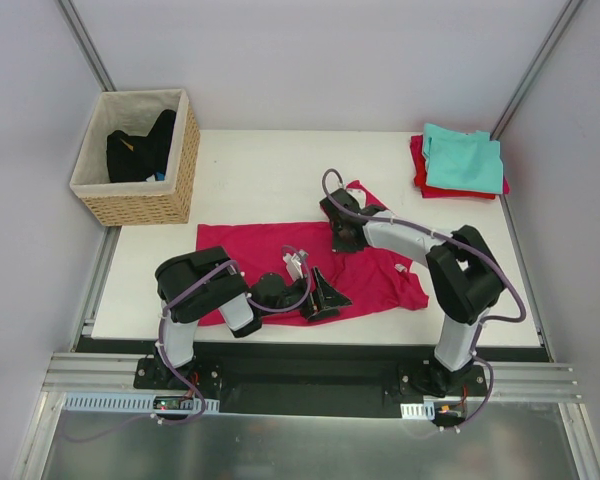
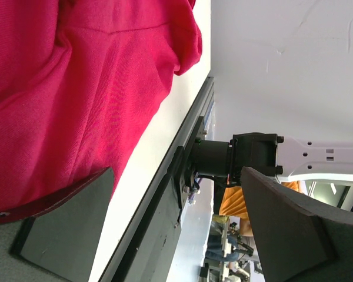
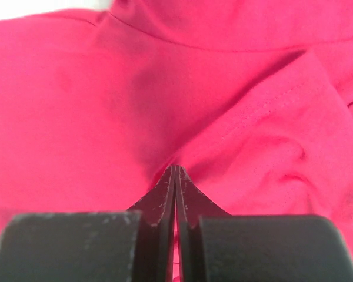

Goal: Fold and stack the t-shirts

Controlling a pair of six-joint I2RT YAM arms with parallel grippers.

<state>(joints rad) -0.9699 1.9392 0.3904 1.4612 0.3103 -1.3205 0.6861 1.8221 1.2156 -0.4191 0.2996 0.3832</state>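
A large magenta-pink t-shirt [image 1: 270, 250] lies partly spread across the middle of the table. It fills the right wrist view [image 3: 76, 106] and the upper left of the left wrist view [image 2: 76, 88]. My right gripper [image 1: 342, 232] [image 3: 175, 168] is shut, with a sliver of the pink fabric pinched between its jaws, at the shirt's far right part. My left gripper [image 1: 325, 298] [image 2: 176, 171] is open at the shirt's near edge. One of its fingers [image 2: 65, 235] lies against the hem and the other stands off the table's front edge. A folded teal t-shirt [image 1: 463, 160] lies on a folded red one [image 1: 420, 172] at the back right.
A woven wicker basket [image 1: 145, 205] with dark clothes in it stands at the back left corner. The table's front edge [image 2: 165, 176] and the black rail run right beside my left gripper. White walls close in the sides and back.
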